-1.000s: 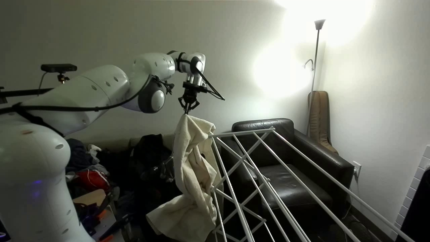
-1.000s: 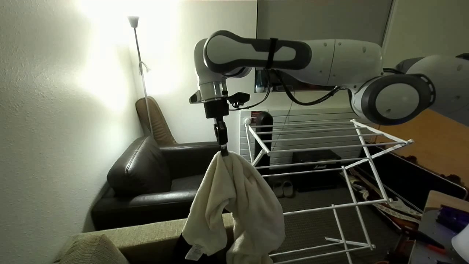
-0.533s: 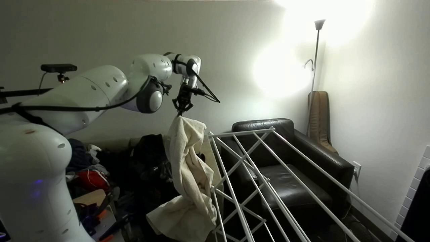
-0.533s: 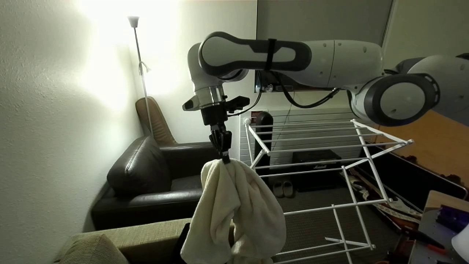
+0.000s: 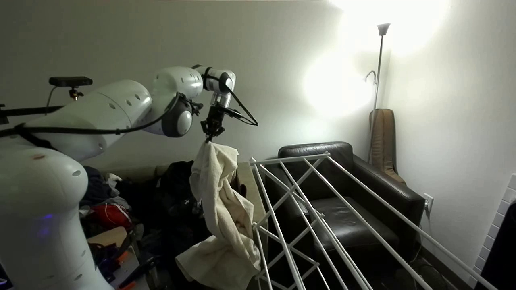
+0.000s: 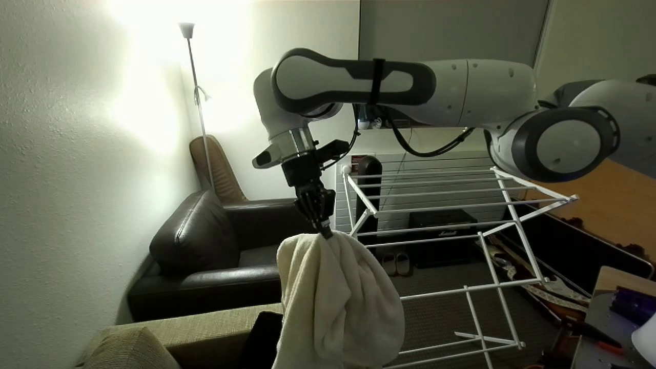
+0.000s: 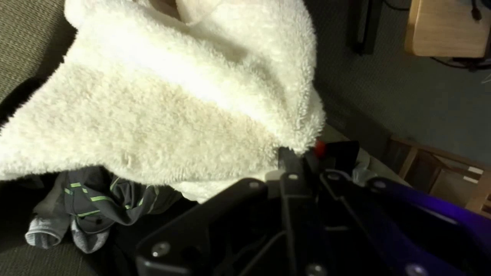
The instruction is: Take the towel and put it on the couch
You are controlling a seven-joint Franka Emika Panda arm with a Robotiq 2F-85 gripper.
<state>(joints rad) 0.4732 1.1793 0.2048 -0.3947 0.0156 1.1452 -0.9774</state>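
My jaws pinched the towel up top — presumably to lay it loosely. It hung beside the drying rack, contact unclear.

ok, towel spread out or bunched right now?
Bunched: in both exterior views the towel hangs in loose folds, gathered where the gripper pinches it.

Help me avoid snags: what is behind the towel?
In an exterior view, a dark armchair, fabric couch arm and something black show past one side of the towel, a white drying rack past the other. What the towel itself covers cannot be seen.
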